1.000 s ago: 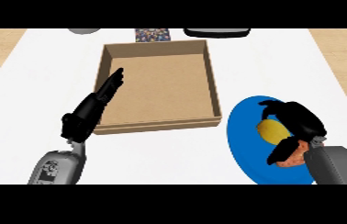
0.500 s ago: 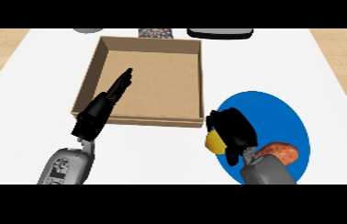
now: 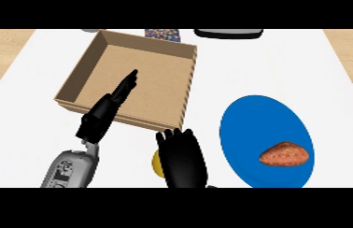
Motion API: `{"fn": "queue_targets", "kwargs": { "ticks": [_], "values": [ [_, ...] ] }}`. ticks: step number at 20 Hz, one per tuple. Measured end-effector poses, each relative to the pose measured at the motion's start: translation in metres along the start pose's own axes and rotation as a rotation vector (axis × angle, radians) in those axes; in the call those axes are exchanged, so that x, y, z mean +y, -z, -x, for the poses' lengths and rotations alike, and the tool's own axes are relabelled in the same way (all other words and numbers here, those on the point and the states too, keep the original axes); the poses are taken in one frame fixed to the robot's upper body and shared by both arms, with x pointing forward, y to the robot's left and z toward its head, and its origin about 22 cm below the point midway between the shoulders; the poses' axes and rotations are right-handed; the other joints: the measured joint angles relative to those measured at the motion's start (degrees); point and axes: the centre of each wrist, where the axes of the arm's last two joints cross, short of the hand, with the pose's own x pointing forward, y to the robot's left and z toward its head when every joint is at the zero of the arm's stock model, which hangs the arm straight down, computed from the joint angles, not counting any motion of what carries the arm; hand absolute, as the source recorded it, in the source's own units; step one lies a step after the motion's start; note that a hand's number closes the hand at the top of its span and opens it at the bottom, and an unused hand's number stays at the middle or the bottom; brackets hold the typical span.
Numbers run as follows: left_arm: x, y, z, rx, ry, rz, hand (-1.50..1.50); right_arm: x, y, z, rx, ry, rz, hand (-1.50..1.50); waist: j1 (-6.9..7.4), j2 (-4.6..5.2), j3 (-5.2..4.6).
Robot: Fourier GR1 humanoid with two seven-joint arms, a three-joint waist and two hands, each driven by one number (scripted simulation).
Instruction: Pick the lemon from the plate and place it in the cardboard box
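The yellow lemon (image 3: 158, 163) shows only as a sliver at the left of my right hand (image 3: 182, 158), which is curled over it and hides most of it. Hand and lemon sit above the white counter, just left of the blue plate (image 3: 262, 117) and just in front of the cardboard box's (image 3: 149, 122) near right corner. The box is open at the top, with nothing showing inside it. My left hand (image 3: 105, 114) lies over the box's front wall, its fingers straight and pointing into the box.
A brown sweet potato (image 3: 283, 154) lies on the plate's near right part. Along the back edge stand a dark flat object (image 3: 228, 33), a patterned item (image 3: 163, 34) and a grey thing (image 3: 93, 31).
My right hand has carried the lemon leftward off the plate, to the gap between plate and box. The sweet potato stays on the plate. My left hand keeps its pose at the box.
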Motion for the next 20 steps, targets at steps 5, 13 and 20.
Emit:
{"fn": "queue_targets", "kwargs": {
  "ticks": [5,13,20],
  "values": [
    [0.0,-0.001,-0.001,0.0,0.0,-0.008,0.0,-0.038,-0.027,-0.041,-0.039,0.04,0.097,1.5,-0.21,-0.03,0.03],
    [0.006,-0.003,0.002,0.008,0.004,-0.013,0.0,-0.094,-0.057,-0.056,-0.171,0.168,0.269,1.5,-0.84,-0.27,-0.01],
    [0.004,0.001,-0.001,0.005,0.005,-0.021,0.0,-0.129,-0.041,-0.055,-0.136,0.23,0.364,1.5,-1.11,-0.31,-0.04]
  ]
}}
